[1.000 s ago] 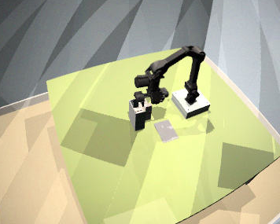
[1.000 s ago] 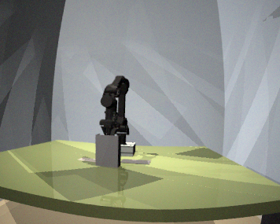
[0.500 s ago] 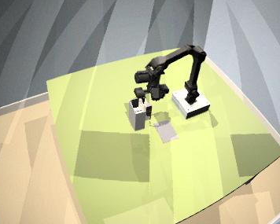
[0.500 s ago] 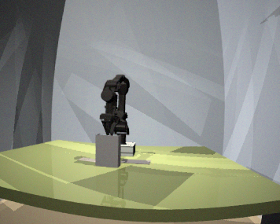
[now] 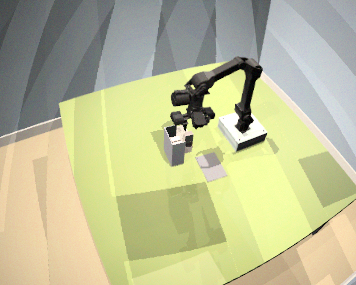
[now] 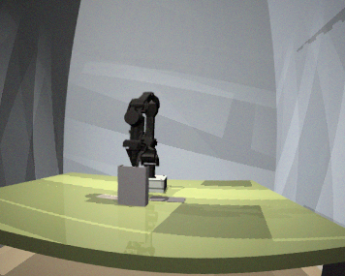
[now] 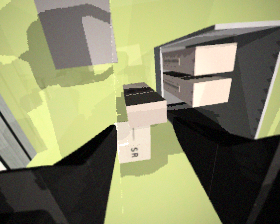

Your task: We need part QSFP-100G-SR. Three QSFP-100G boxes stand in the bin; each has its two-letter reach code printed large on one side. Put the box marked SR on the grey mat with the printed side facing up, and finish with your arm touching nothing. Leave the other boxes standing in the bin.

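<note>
SR box (image 5: 189, 142) (image 7: 146, 114): pale, one side black, upright outside the bin, code sideways. Grey bin (image 5: 176, 153) (image 6: 133, 186) (image 7: 215, 30): upright, open-topped, well in from all desk edges. Two boxes (image 5: 178, 135) (image 7: 215, 59): pale-ended, standing inside. Grey mat (image 5: 215, 170) (image 6: 173, 199) (image 7: 75, 40): flat, bare, near the bin, inward from my base's desk edge.

The letters "SR" (image 7: 134, 152) are seen printed sideways on a pale panel (image 7: 143, 137) in the wrist view, outside the bin (image 7: 247, 107).
</note>
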`<state>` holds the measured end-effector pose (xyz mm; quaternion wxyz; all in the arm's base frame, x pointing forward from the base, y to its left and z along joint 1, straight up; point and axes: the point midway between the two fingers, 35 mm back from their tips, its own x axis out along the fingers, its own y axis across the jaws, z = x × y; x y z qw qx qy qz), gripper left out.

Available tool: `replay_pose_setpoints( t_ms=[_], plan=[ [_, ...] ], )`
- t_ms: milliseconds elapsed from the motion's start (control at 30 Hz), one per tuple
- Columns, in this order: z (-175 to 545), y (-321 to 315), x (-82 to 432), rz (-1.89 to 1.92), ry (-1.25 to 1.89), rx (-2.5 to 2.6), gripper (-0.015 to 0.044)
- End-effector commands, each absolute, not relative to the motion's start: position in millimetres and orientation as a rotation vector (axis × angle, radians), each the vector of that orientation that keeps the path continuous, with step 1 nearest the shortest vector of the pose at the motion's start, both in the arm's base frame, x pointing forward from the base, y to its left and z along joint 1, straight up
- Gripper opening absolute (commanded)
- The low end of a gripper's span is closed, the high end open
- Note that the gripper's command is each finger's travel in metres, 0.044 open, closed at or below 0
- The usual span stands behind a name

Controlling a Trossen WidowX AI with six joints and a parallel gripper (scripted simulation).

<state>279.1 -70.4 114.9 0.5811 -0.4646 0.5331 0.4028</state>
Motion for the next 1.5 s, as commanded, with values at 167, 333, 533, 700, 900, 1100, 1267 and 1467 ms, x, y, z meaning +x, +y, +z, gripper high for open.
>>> replay_pose_setpoints(
  t_ms=[167,333,533,700,900,1100,1267,1467],
  plan=[
    [117.2,-71.1,281.6,0.955,1.256,-1.076,0.0237],
    [121.7,-72.1,285.7,0.987,1.282,-1.054,0.0237],
    [124.4,-72.9,288.4,1.009,1.3,-1.038,0.0237],
    [119.2,-73.0,288.9,1.009,1.3,-1.038,0.0237],
    [109.5,-73.1,289.4,1.009,1.3,-1.038,0.0237],
    [99.8,-73.1,289.6,1.009,1.3,-1.038,0.0237],
    [91.7,-73.1,289.5,1.009,1.3,-1.038,0.0237],
    [84.5,-73.0,289.2,1.009,1.3,-1.038,0.0237]
  ],
)
